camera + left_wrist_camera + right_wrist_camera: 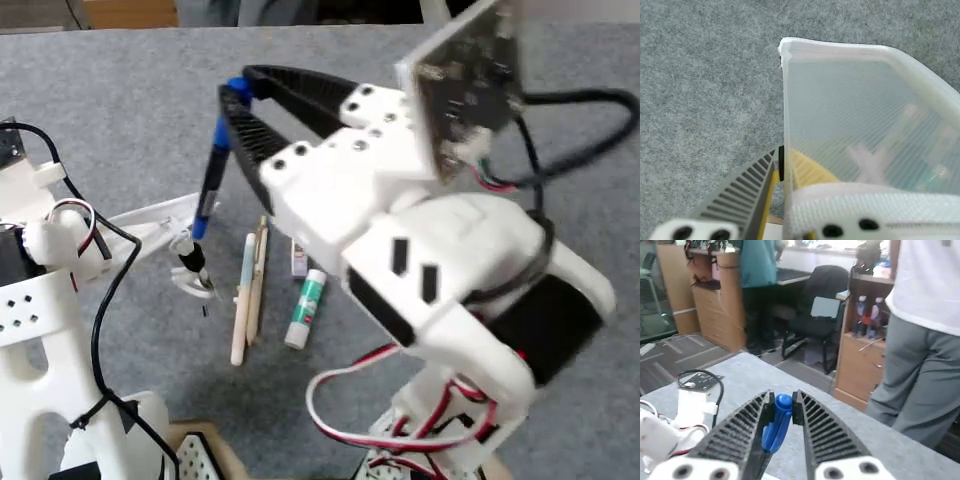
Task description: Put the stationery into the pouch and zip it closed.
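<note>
Evidently early: right claw [782, 401] clenches the blue pen [774, 426] near the pouch [855, 110], whose edge the left claw [782, 172] grips. Glue stick [306, 308] and pencils [248, 290] lie beside the pouch on the desk [120, 100], unpacked; zipping remains.

**Pen held up, pouch held, the rest lying loose**

The blue pen [211, 180] is pinched at its upper end between the jaws of the right claw [236, 92] and hangs steeply below it, blue end down. The white, see-through mesh pouch [850, 115] has a woven edge band and stands on edge, one side clamped in the left claw [782, 167]. On the grey counter [100, 120] below the right claw lie a green-labelled glue stick [306, 308] and, beside it, a pale pencil [243, 300] and a wooden pencil [258, 280], touching along their length.
</note>
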### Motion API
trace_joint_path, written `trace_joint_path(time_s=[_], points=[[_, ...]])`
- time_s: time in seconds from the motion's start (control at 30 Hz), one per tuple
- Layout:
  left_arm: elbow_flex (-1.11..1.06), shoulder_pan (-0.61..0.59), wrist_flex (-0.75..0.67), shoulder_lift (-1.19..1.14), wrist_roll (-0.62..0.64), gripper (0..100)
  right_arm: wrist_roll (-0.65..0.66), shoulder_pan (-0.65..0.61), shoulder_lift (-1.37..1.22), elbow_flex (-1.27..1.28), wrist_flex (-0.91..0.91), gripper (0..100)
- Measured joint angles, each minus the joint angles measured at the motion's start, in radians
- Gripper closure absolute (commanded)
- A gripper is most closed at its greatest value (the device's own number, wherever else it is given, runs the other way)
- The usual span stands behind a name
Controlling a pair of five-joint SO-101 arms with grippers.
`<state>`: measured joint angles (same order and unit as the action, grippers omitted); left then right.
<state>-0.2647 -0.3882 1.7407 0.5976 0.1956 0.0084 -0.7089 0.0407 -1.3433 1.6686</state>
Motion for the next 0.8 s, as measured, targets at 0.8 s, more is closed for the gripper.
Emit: trace_joint_path(time_s=[0.8], points=[[0.0, 0.0, 0.0, 0.0, 0.0, 97, -0.158, -0.114, -0.232, 0.0, -0.124, 98.7]])
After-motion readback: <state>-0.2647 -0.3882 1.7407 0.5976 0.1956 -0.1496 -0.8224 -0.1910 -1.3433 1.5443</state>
